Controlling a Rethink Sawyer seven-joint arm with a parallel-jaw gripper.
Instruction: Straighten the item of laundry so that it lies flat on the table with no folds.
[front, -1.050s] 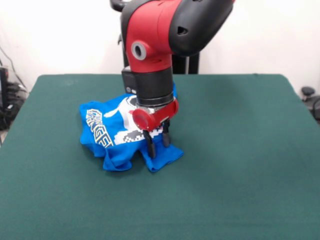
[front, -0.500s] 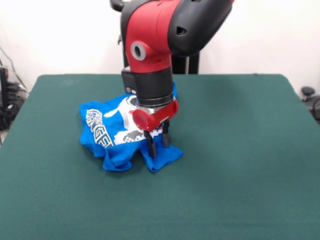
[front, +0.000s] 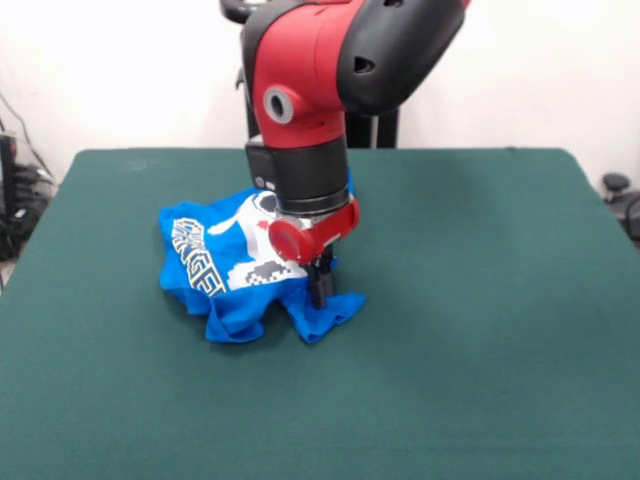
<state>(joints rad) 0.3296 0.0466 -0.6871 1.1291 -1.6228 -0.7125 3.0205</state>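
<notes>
Front view: my pincer (front: 319, 293) stands upright on the crumpled blue T-shirt (front: 235, 270), its black fingers pressed together on a fold of cloth at the shirt's near right corner. The red wrist collar sits just above the fingers, and my red and black arm (front: 320, 90) rises over the shirt's far right part and hides it.

The shirt lies bunched on the green table (front: 480, 300), left of the table's middle and nearer the far edge than the near one, well apart from every edge. It is not flat: the cloth is heaped and folded over itself, with rumpled flaps hanging toward the near edge on either side of my fingers. The yellow-outlined lettering runs skewed along the shirt's left side, only partly readable, and part of the white pixel print shows in the middle, just left of my pincer.

The rest of the table's cloth top is bare.
</notes>
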